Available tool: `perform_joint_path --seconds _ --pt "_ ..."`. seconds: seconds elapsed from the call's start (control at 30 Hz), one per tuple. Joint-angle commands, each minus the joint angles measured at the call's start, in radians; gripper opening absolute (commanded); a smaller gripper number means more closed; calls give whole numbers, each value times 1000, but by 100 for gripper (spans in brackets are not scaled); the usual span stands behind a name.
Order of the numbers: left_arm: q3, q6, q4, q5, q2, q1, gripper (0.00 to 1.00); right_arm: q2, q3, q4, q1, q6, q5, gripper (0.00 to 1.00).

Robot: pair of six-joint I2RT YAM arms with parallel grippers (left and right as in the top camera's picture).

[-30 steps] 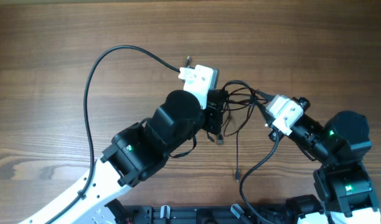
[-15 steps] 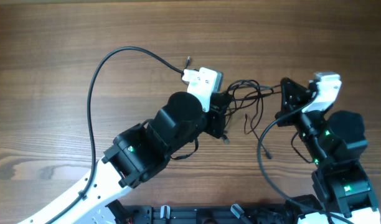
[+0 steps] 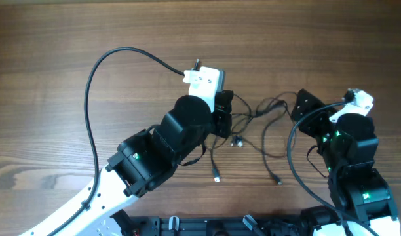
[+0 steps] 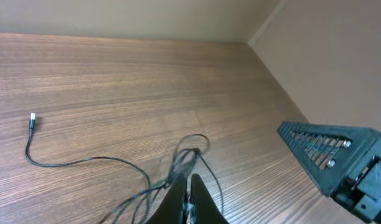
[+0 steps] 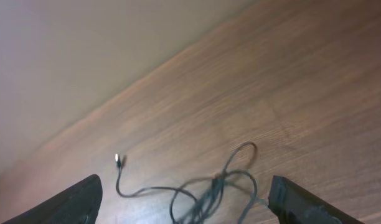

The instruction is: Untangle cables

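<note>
On the table [image 3: 56, 39], the cables [image 5: 215, 182] lie part-spread between left end effector [image 4: 188, 198], shut but clear of their bunched part, and right end effector [image 3: 304, 110], spread and empty: pulling-apart step, next likely needs right to regrasp a loose strand.

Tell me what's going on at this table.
Two robot arms are working on a tangle of thin black cables on the wooden table. The left tool is shut but clear of the bunch. The right tool is open, with the tangle lying in front of it. A few plug ends lie loose, spread out on the wood.
</note>
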Motion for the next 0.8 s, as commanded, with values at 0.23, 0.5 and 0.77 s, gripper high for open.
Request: perform_joint_path --seconds 0.23,0.5,0.77 --pt "8 54 -32 -34 86 12 71 1 1 -161 -2 71 5 100" --pt "8 136 66 159 408 124 66 1 1 -273 -2 196 79 100" --pt "8 415 130 318 567 139 68 1 1 -276 -2 192 78 100"
